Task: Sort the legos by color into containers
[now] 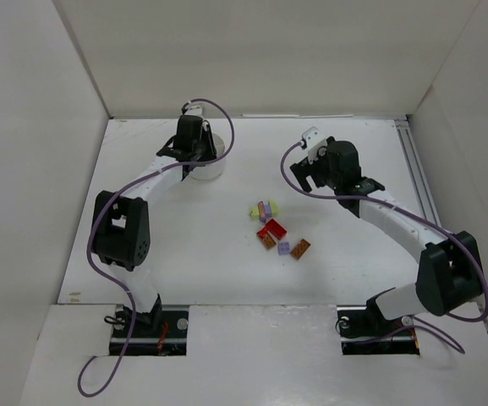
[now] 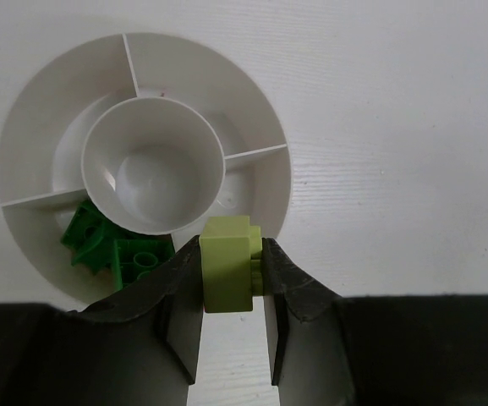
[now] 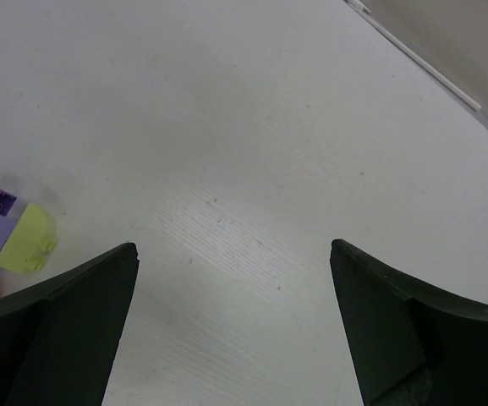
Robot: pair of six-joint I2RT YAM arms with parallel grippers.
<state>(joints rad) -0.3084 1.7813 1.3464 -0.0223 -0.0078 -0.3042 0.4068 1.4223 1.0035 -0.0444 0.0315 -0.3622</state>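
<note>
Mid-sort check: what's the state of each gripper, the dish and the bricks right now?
dish: upright; green bricks in one wedge, centre cup empty.
left gripper: shut on pale yellow-green brick, by the dish's rim.
right gripper: open, empty, over the table.
loose bricks: clustered on the table, unsorted.

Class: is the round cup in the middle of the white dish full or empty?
Empty. The cup shows a bare white bottom; the green bricks lie in an outer wedge of the dish.

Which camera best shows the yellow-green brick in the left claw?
Left wrist view: the yellow-green brick, close-up, pinched in the left gripper beside the dish. In the top view the arm hides it; the right wrist view misses it.
</note>
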